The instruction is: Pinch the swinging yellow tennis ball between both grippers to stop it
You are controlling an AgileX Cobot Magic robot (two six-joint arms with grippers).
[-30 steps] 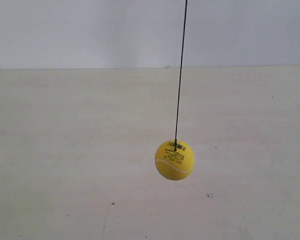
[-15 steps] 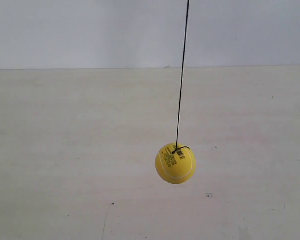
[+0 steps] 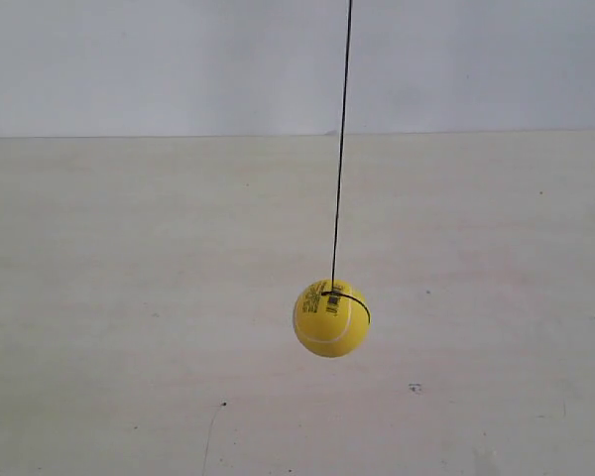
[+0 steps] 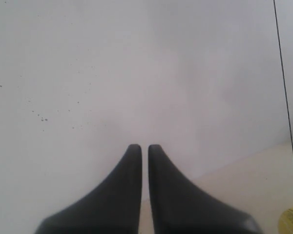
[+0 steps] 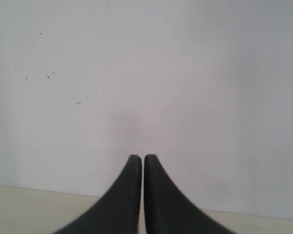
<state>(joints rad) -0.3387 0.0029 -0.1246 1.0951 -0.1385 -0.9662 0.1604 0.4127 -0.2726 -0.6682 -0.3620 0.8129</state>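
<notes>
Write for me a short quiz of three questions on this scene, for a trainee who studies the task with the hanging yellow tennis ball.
1. True or false: in the exterior view a gripper touches the small bright yellow tennis ball.
2. How do the jaws of the black tapered left gripper stand? A) wide open B) shut, holding nothing C) shut on the ball
3. Fill in: besides the exterior view, only the ____ wrist view shows the thin dark string.

Key: 1 false, no gripper appears there. 2 B. 3 left; the right wrist view shows neither string nor ball.
</notes>
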